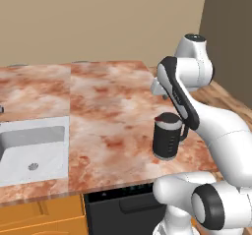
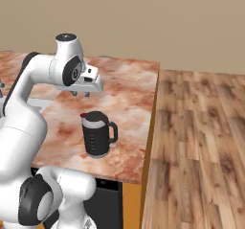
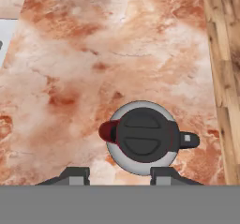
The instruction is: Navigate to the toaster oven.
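Gripper (image 3: 119, 174) hung over marble counter (image 3: 70, 68), fingers spread apart, holding nothing. Black kettle (image 3: 143, 136) stood below, handle toward 3 o'clock. Sink (image 1: 32, 148) lay at 9 o'clock.

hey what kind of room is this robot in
Most likely a kitchen: a marbled reddish counter with a white sink set into it, a black kettle standing on top, and a dark built-in appliance beside orange cabinets underneath.

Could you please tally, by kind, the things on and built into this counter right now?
Kettle: 1
Sink: 1
Marble counter: 1
Dark appliance under the counter: 1
Total: 4
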